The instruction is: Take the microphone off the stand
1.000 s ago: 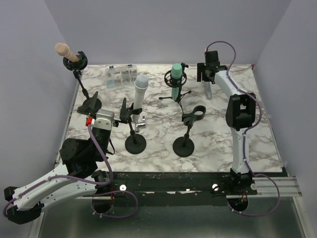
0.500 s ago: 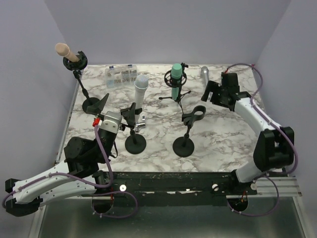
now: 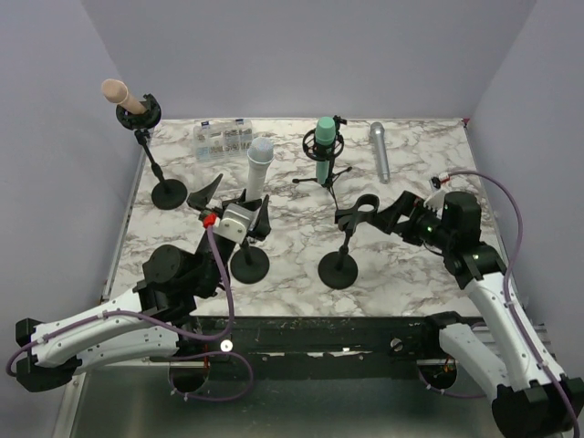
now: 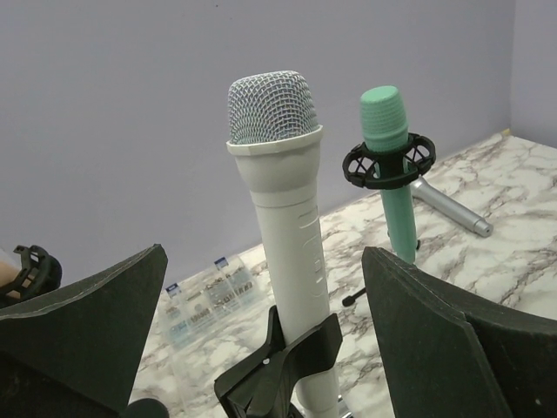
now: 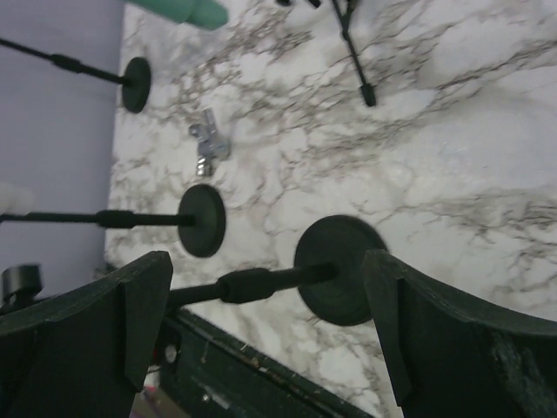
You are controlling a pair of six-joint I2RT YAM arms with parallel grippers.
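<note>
At the near side, the left tool (image 4: 263, 258) stands spread wide, with one finger on each side of the white microphone (image 4: 283, 218). In the left wrist view neither finger touches it. The white microphone sits almost upright in the black clip (image 4: 280, 361) of its stand (image 3: 249, 265), with the mesh head at the top. A small metal piece (image 5: 207, 144) lies on the marble desk (image 3: 411, 265), near the foot of this stand.

To the right of the white microphone is an empty stand (image 3: 338, 271) with a round base. The right tool (image 3: 400, 217) hangs near the top of it. This tool is also spread wide and pinches nothing. In the right wrist view the pole of the empty stand shows in the gap between the fingers, but I cannot tell how close it is.

Behind the white microphone and a little to the right, a green microphone (image 3: 325, 146) stands in a black shock mount on a small tripod. Further right, a grey microphone (image 3: 380, 151) lies flat on the desk.

Behind the white microphone to the left, a clear plastic box (image 3: 224, 137) rests at the far edge of the desk. Far to the left, a beige microphone (image 3: 123, 94) sits tilted in another stand.
</note>
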